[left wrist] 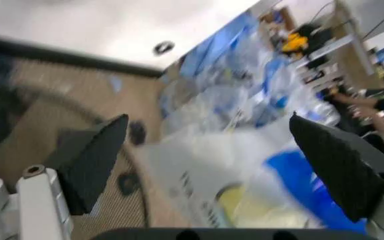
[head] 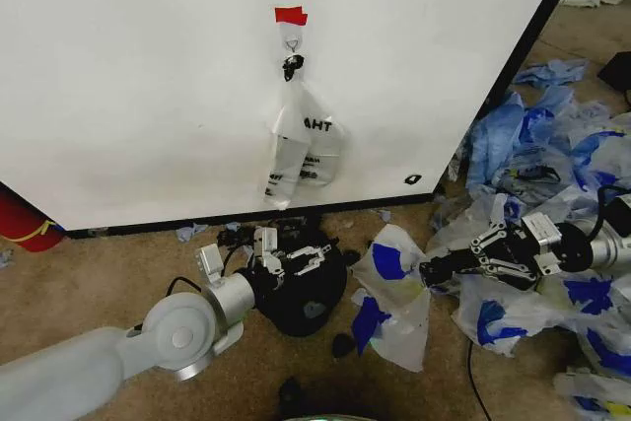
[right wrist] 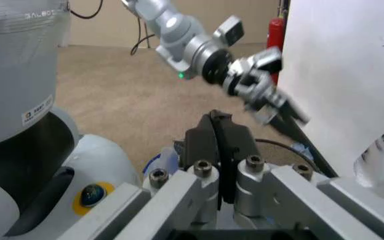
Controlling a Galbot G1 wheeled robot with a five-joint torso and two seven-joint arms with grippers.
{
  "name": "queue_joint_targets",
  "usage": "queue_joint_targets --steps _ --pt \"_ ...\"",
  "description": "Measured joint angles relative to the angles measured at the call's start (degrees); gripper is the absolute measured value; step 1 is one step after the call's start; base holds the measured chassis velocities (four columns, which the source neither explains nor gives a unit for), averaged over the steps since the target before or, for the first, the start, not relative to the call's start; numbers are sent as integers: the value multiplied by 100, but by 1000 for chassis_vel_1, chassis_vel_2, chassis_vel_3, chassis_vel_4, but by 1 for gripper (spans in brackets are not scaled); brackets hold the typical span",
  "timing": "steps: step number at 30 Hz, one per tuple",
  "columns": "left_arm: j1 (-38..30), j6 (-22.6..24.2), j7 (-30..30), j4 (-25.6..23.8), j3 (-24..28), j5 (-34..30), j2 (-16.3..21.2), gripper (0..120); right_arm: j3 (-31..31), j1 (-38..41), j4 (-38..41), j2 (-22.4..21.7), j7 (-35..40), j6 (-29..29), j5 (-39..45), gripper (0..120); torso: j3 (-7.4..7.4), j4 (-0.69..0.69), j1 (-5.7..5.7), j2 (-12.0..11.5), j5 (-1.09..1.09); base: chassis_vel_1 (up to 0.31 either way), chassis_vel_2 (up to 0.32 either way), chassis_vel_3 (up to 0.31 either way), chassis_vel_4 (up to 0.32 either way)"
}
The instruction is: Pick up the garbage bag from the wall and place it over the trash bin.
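Gripping the upper edge of the garbage bag [head: 392, 288], right of centre in the head view: right end effector [head: 431, 269], fingers pressed together, apparently on a fold of the film. In the right wrist view, pads [right wrist: 229, 142] shut flat against each other, the film itself too thin to make out there. Bag hanging loosely above the carpet just beside the trash bin [head: 314, 305], not yet over it.

Left end effector [head: 288, 261], lower centre of the head view, poised above the bin's rim with fingers spread wide and nothing between them. In the left wrist view, yellow and blue patches of the bag lying beyond the open fingers.

For a clean placement, judged from this layout: find the bag's mouth first, since the film looks crumpled and limp; take the free edge with the open left end effector; draw the two edges apart wider than the rim; lower evenly so that the thin plastic neither snags nor tips the light bin.

Upper centre of the head view: the wall [head: 148, 76], with red tape [head: 290, 15], hook [head: 293, 42] and a second, narrower bag [head: 301, 145] hanging.

Legible writing: "AHT" in black on the hanging bag; "GALBOT" on the robot's body [right wrist: 45, 15] at upper left of the right wrist view. Lettering on the garbage bag too blurred to read.
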Motion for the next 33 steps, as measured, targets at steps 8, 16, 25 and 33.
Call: queue_joint_targets --steps 8,16,25,33 --pt "-219 14 -46 -3 -46 -128 39 95 -19 27 -58 50 -17 5 -18 0 0 1 0 0 1 0 0 0 0" --pt "133 30 -154 60 152 48 -183 96 -20 -2 -88 77 -63 14 -48 0 0 1 0 0 0 0 0 0 0" --pt "16 -88 -376 300 600 112 -657 96 -21 -13 -94 74 -82 21 -50 0 0 0 0 0 1 0 0 0 0" --pt "-240 -116 -409 321 843 4 -773 96 -14 -60 -88 71 -83 39 -56 0 0 1 0 0 1 0 0 0 0"
